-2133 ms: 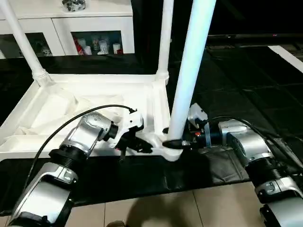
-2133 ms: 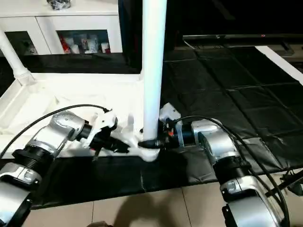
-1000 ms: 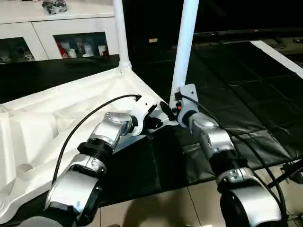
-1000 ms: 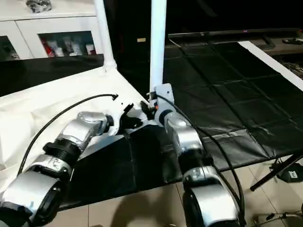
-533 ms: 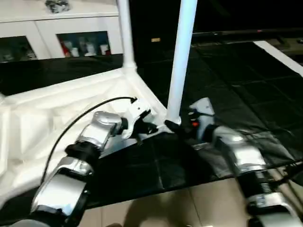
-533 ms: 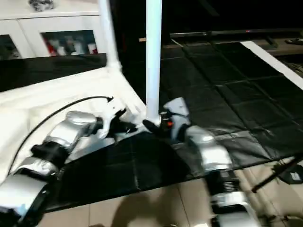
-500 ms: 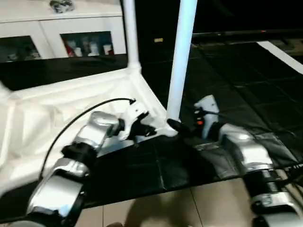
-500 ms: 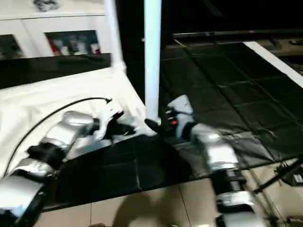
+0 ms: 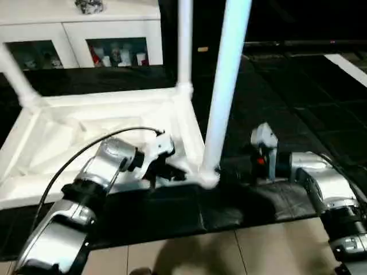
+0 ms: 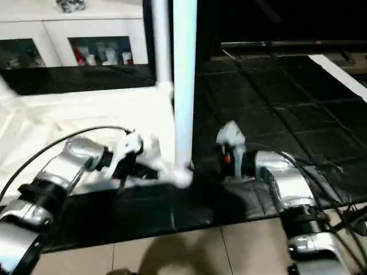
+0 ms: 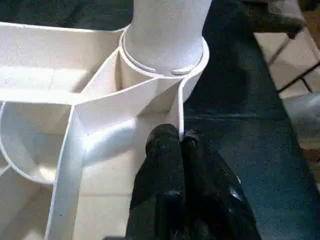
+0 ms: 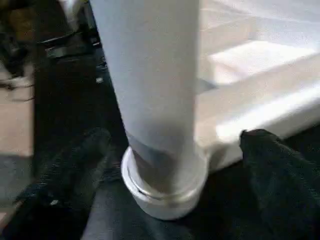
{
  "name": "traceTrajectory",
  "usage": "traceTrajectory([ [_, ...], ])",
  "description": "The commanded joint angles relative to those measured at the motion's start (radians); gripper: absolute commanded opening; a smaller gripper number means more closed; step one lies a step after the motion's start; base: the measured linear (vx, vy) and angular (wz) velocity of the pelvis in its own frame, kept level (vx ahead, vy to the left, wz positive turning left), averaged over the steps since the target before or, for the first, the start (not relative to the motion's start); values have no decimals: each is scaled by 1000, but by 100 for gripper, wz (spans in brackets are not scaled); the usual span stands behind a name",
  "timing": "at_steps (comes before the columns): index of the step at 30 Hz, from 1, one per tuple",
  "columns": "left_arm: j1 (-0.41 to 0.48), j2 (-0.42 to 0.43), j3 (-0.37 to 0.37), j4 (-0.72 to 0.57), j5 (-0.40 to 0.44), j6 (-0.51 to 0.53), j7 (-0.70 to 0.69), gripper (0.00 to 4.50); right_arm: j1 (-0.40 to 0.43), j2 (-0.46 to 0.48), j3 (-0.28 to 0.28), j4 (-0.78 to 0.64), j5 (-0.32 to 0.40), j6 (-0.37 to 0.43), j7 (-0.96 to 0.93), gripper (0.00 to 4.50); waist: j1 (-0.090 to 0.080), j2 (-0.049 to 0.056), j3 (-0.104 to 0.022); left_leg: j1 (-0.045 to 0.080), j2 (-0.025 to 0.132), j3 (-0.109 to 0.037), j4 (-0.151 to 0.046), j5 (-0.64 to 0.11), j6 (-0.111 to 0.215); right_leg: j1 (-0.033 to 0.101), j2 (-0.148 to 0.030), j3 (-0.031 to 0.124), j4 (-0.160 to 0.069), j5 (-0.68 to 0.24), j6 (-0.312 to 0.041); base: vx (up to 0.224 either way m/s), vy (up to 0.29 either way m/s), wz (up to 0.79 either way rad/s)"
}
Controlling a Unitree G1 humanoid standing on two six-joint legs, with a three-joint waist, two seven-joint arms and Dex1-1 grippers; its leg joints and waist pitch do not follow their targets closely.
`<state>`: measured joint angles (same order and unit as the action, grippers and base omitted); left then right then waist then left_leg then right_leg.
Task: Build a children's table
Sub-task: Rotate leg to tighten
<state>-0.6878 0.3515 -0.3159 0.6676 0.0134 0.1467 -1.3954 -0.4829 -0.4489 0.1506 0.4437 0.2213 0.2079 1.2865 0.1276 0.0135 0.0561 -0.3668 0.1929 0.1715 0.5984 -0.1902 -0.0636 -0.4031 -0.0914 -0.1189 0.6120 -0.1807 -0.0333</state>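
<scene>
The children's table lies upside down on a black mat, its ribbed white top (image 9: 69, 132) to my left. Three white legs stand in corner sockets: the near-right leg (image 9: 226, 86), the far-right leg (image 9: 184, 46) and the far-left leg (image 9: 17, 74). My left gripper (image 9: 172, 172) is shut on the top's thin rim (image 11: 179, 112) just beside the near-right socket (image 11: 165, 65). My right gripper (image 12: 175, 137) is open, with one black finger (image 12: 65, 185) on each side of that leg's base (image 12: 165, 185), clear of it.
A white cabinet (image 9: 114, 28) with glass doors stands behind the table. The black mat (image 9: 298, 103) stretches away to the right. Beige floor tiles (image 9: 189, 252) run along the near edge. A black cable (image 9: 86, 154) arcs over my left forearm.
The head camera has swung. My right gripper has opened off the near-right leg's base and drawn back a little to the right. My left gripper keeps its hold on the rim.
</scene>
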Motion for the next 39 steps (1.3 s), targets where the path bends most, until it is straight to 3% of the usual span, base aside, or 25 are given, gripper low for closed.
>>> traceTrajectory([
  [1,-2,-10,-46,-34,-1,-17,-56,0,-18,-9,20,12,-13,-20,36,410,-3,-8,-73,9,47,-5,-63,-130,85,60,-73,64,-72,-179,-219,0,0,0],
  [7,2,-20,-69,-50,12,-28,-75,0,-70,20,45,97,-23,-57,84,354,7,-8,-75,12,49,-5,-63,-130,76,58,-72,65,-69,-176,-221,0,0,0],
  [14,0,-18,-84,-57,13,-33,-86,0,-94,24,67,150,-11,-70,172,298,10,-8,-79,5,47,-7,-60,-101,89,63,-73,63,-62,-133,-225,0,0,0],
  [19,-3,-18,-87,-50,13,-39,-88,0,-123,33,64,205,-15,-91,194,262,9,-9,-78,6,47,-6,-59,-114,85,62,-73,62,-66,-165,-224,0,0,0],
  [25,-8,-26,-82,-40,10,-36,-75,0,-131,35,56,218,1,-81,231,221,7,-21,-78,7,49,-5,-60,-99,90,61,-73,63,-65,-172,-215,0,0,0],
  [29,-15,-34,-73,-27,2,-32,-62,0,-124,44,55,221,5,-79,241,210,7,-20,-78,7,47,-5,-59,-97,93,60,-72,64,-64,-165,-215,0,0,0],
  [30,-15,-34,-73,-27,2,-32,-62,0,-124,44,55,221,5,-79,241,209,8,-10,-78,8,48,-6,-59,-102,91,59,-73,64,-64,-168,-216,0,0,0],
  [32,-19,-43,-65,-15,-3,-20,-43,0,-116,54,51,221,7,-81,239,209,7,-10,-77,10,48,-6,-60,-120,83,58,-72,63,-68,-180,-215,0,0,0],
  [36,-34,-86,-42,28,8,28,62,0,-85,86,28,183,11,-70,143,209,8,-9,-75,17,48,-3,-61,-144,74,54,-70,64,-74,-193,-220,0,0,0],
  [37,-41,-104,-35,44,14,39,108,0,-79,99,24,177,-3,-58,84,208,7,-16,-73,15,46,-3,-62,-146,68,57,-70,64,-75,-219,-209,0,0,0],
  [39,-66,-159,-6,91,20,74,231,0,-74,149,7,182,-43,-31,-101,206,-1,-14,-68,12,44,-7,-67,-175,51,60,-73,62,-83,-292,-184,0,0,0],
])
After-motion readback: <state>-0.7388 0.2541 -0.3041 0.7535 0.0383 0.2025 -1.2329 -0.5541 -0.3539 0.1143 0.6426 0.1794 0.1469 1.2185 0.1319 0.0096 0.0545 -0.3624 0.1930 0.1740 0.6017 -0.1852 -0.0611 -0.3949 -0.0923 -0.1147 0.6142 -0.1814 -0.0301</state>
